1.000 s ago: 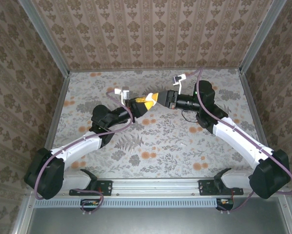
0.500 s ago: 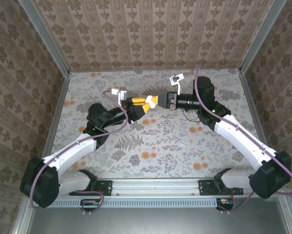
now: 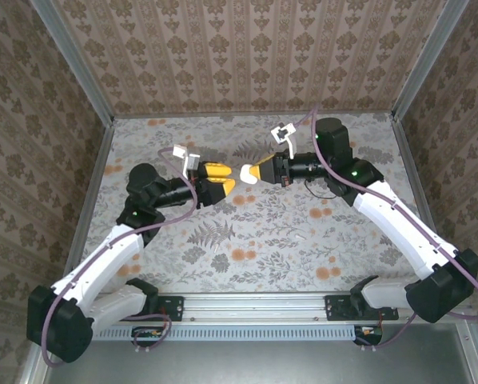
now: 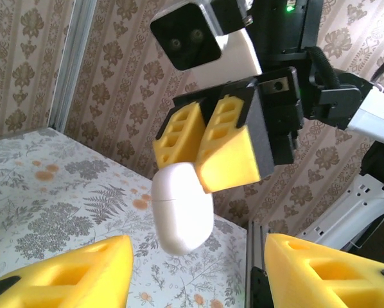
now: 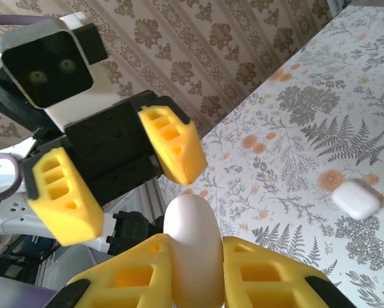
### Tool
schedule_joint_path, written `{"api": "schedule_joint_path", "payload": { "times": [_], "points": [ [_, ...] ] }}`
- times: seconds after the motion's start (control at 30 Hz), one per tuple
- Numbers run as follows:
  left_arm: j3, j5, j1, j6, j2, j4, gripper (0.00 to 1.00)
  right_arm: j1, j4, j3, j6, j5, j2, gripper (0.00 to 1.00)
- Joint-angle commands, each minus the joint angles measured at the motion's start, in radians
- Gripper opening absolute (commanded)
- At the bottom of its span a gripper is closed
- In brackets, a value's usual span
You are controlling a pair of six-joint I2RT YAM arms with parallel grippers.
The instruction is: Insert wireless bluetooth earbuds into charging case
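Here the right pincer (image 4: 193,172) is clenched on the white charging case (image 4: 182,208), which juts out past its yellow fingertips, held up off the table (image 3: 263,232). The left pincer (image 3: 226,179) faces it, jaws spread apart and gripping nothing, with the case just in front of them. A second white case (image 5: 356,198) lies on the table, well apart from both.

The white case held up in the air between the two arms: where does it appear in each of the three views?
Top external: white case just above centre, at the tip of the right gripper.
Left wrist: centre, hanging from the right gripper's yellow fingers.
Right wrist: bottom centre, pinched between those fingers.
Shared landmark: the flowered table.
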Motion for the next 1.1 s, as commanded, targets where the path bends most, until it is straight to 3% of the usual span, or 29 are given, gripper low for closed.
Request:
{"api": "schedule_joint_path", "payload": {
  "times": [0.0,0.3,1.07],
  "points": [
    [0.027,0.045,-0.016,-0.052,0.039,0.075,0.56,0.000,0.058,-0.018,-0.007,-0.039,-0.007,0.12],
    [0.048,0.090,-0.021,-0.126,0.107,0.178,0.56,0.000,0.069,-0.022,-0.007,-0.080,-0.006,0.12],
    [0.103,0.153,-0.063,-0.133,0.201,0.198,0.43,0.007,0.060,-0.015,-0.017,-0.097,0.001,0.11]
  ]
}}
